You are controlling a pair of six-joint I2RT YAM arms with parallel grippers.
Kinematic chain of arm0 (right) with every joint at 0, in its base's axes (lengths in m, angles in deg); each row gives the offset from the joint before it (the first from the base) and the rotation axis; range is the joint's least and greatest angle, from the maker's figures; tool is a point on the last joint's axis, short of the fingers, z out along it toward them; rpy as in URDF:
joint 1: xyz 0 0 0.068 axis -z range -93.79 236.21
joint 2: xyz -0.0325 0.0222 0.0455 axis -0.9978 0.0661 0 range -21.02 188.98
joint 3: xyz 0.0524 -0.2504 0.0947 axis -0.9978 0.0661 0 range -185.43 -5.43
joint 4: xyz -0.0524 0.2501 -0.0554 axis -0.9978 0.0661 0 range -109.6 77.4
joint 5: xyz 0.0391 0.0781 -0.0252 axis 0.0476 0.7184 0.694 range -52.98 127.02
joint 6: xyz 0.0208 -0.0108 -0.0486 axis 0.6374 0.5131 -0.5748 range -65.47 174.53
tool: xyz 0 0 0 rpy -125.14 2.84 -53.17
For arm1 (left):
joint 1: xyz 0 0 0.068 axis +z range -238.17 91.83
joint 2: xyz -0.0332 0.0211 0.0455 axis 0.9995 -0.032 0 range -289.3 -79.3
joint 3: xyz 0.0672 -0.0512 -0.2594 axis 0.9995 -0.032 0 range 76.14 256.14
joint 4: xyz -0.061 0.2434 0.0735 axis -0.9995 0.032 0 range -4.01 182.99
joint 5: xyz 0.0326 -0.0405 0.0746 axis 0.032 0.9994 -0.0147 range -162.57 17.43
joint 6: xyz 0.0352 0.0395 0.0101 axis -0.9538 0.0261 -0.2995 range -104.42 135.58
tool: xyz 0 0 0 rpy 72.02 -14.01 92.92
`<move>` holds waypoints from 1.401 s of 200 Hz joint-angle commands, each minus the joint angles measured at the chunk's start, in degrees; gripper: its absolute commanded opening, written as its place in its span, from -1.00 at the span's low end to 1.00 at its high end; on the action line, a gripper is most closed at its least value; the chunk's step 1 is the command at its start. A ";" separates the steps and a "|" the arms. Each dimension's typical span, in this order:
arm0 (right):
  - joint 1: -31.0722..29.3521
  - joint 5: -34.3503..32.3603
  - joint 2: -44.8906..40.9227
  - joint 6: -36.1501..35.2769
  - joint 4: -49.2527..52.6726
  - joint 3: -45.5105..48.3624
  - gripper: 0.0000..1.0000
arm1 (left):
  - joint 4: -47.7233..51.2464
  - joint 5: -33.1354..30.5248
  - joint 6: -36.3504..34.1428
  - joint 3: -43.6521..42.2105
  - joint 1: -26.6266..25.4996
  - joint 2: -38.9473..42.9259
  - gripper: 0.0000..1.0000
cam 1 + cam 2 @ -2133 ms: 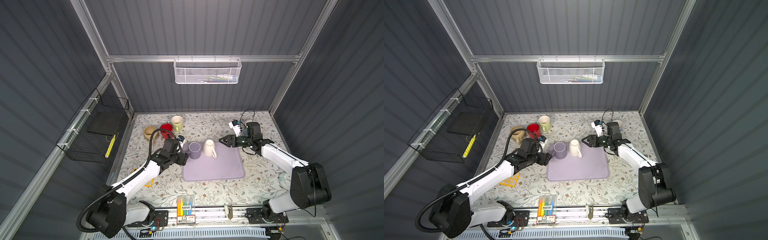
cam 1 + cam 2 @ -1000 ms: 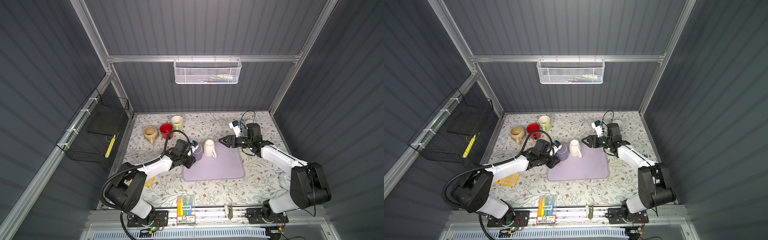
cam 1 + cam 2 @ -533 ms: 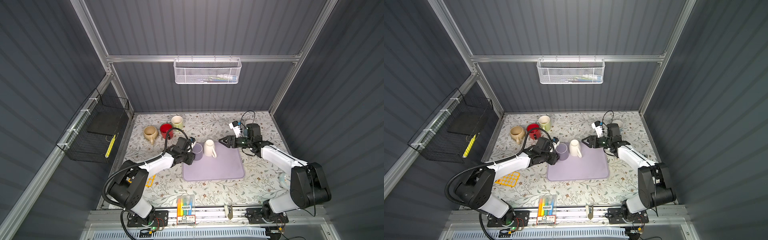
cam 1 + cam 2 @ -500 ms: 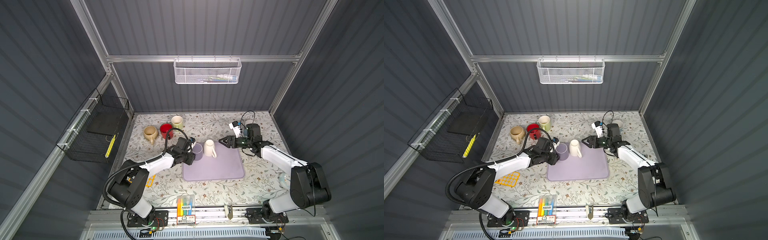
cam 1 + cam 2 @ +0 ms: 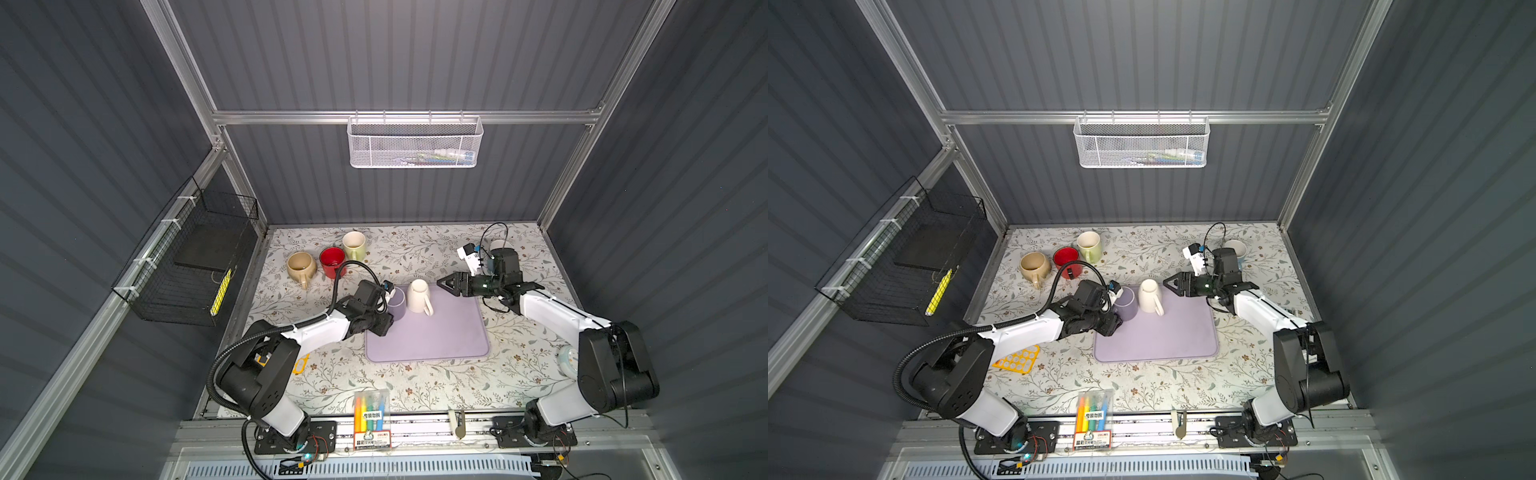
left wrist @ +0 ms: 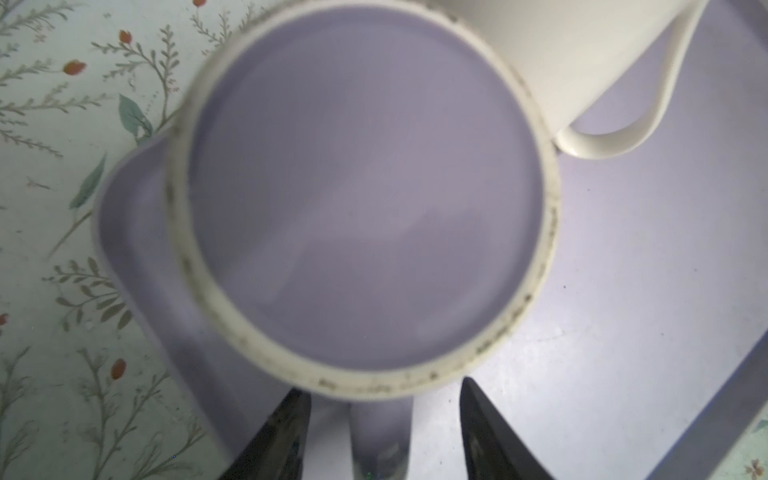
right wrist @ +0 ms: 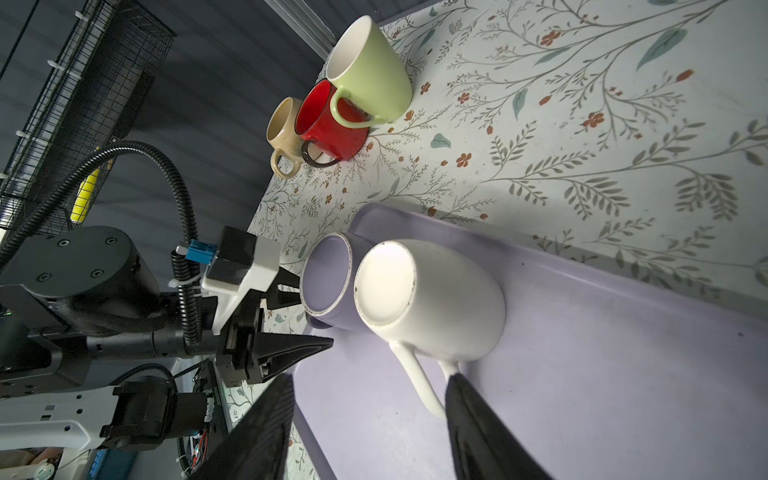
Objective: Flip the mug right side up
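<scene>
both top views: high, frontal, whole table [image 5: 415, 249] | wrists: close, share purple mug [image 6: 365, 199]

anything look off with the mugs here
Yes. The purple mug and the white mug stand upside down, bases up, side by side at the mat's far left corner, while the beige mug, red mug and green mug off the mat sit upright. The purple mug's base ring also looks scuffed and speckled.

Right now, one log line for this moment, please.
purple mug upside down | left gripper open astride its handle | right gripper open, empty
</scene>
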 commanded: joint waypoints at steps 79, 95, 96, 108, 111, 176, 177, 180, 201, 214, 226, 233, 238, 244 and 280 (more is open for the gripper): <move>0.29 -1.09 -0.09 0.28 -1.74 1.19 0.21 | -4.70 -1.20 0.44 -2.96 -0.38 -2.05 -0.18; 0.34 -1.18 -0.08 0.38 -1.83 1.19 0.21 | -5.10 -1.23 0.56 -3.05 -0.40 -2.19 -0.28; 0.31 -1.18 -0.04 0.38 -1.88 1.19 0.21 | -5.12 -1.26 0.57 -3.05 -0.42 -2.17 -0.28; 0.29 -1.18 0.06 0.46 -1.92 1.27 0.21 | -5.32 -1.21 0.61 -3.06 -0.45 -2.14 -0.33; 0.34 -1.18 -0.03 0.46 -1.92 1.28 0.21 | -5.32 -1.28 0.63 -3.05 -0.45 -2.21 -0.34; 0.29 -1.34 0.24 0.65 -2.18 1.54 0.21 | -5.66 -0.53 0.74 -3.05 -0.44 -1.67 -0.71; 0.29 -1.35 0.26 0.64 -2.18 1.54 0.20 | -5.66 -0.51 0.74 -3.05 -0.44 -1.64 -0.72; 0.29 -1.35 0.27 0.71 -2.25 1.54 0.20 | -5.71 -0.50 0.66 -3.08 -0.45 -1.58 -0.73; 0.29 -1.36 0.29 0.89 -2.56 1.78 0.20 | -5.84 -0.41 0.89 -3.27 -0.45 -1.11 -0.79; 0.29 -1.35 0.27 0.90 -2.74 1.89 0.20 | -5.68 -0.57 0.91 -3.37 -0.43 -0.76 -0.82; 0.29 -1.36 0.25 0.90 -2.73 1.89 0.20 | -5.43 -0.74 0.92 -3.40 -0.45 -0.37 -0.83; 0.29 -1.36 0.19 0.90 -2.72 1.97 0.21 | -5.24 -1.05 0.91 -3.36 -0.43 -0.07 -0.84; 0.29 -1.35 0.18 0.90 -2.71 1.98 0.21 | -5.19 -1.23 0.92 -3.40 -0.45 0.19 -0.85; 0.30 -1.43 0.19 0.90 -2.78 2.06 0.21 | -5.08 -1.37 1.00 -3.36 -0.44 0.47 -0.86; 0.30 -1.18 0.54 1.25 -3.37 2.48 0.20 | -3.83 -2.17 1.45 -3.05 -0.37 2.13 -0.90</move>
